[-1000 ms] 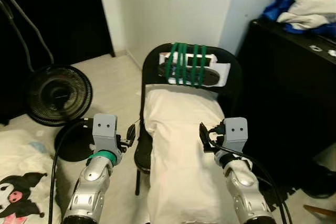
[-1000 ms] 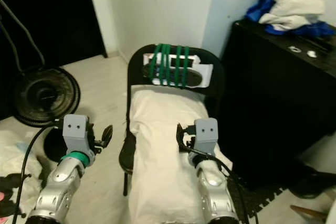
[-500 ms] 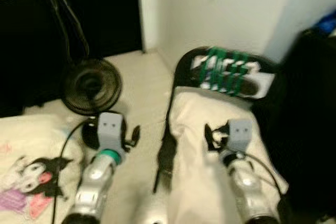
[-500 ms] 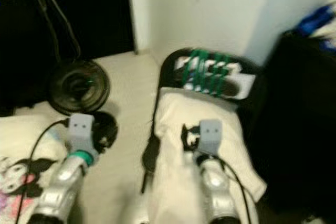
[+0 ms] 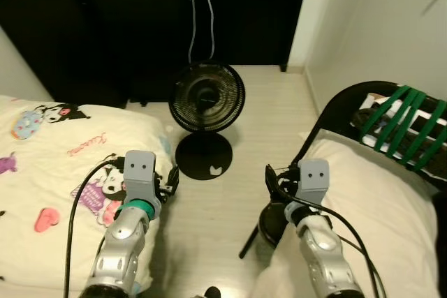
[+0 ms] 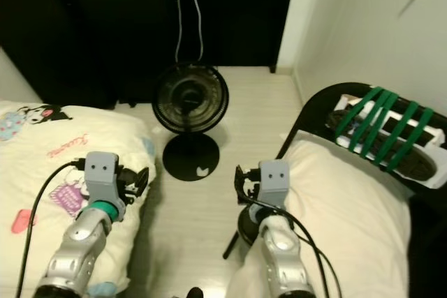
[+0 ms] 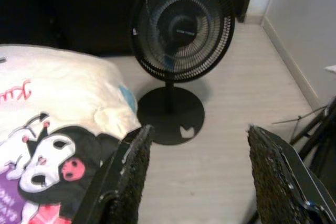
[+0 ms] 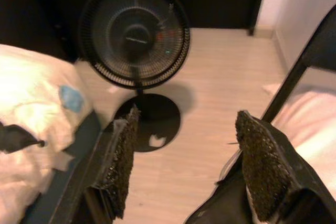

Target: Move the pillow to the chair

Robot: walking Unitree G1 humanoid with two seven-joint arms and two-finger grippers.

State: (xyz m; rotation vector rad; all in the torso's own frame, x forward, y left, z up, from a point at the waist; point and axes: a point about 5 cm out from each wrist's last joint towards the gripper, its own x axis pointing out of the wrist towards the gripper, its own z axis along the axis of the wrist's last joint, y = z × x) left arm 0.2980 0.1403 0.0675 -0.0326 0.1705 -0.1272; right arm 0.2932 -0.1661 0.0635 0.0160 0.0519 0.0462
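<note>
A long white pillow (image 5: 377,193) lies on the seat of the black folding chair (image 5: 334,108) at the right, its top end against the backrest, which is wrapped in green straps (image 5: 404,125). My left gripper (image 5: 170,181) is open and empty, held above the edge of a bed. My right gripper (image 5: 274,179) is also open and empty, just left of the pillow's near edge, over the chair's front corner. In the wrist views, the left fingers (image 7: 128,171) and the right fingers (image 8: 122,166) stand wide apart with bare floor between them.
A black pedestal fan (image 5: 207,95) stands on the pale floor between bed and chair. The bed (image 5: 63,165) with cartoon-print bedding is at the left. Dark furniture (image 5: 105,19) with hanging cables runs along the back, and a white wall (image 5: 377,19) is at the right.
The whole view has swung to the left: chair and pillow slid from the middle to the right, and more of the bed came into view. Both arms have shifted a little sideways.
</note>
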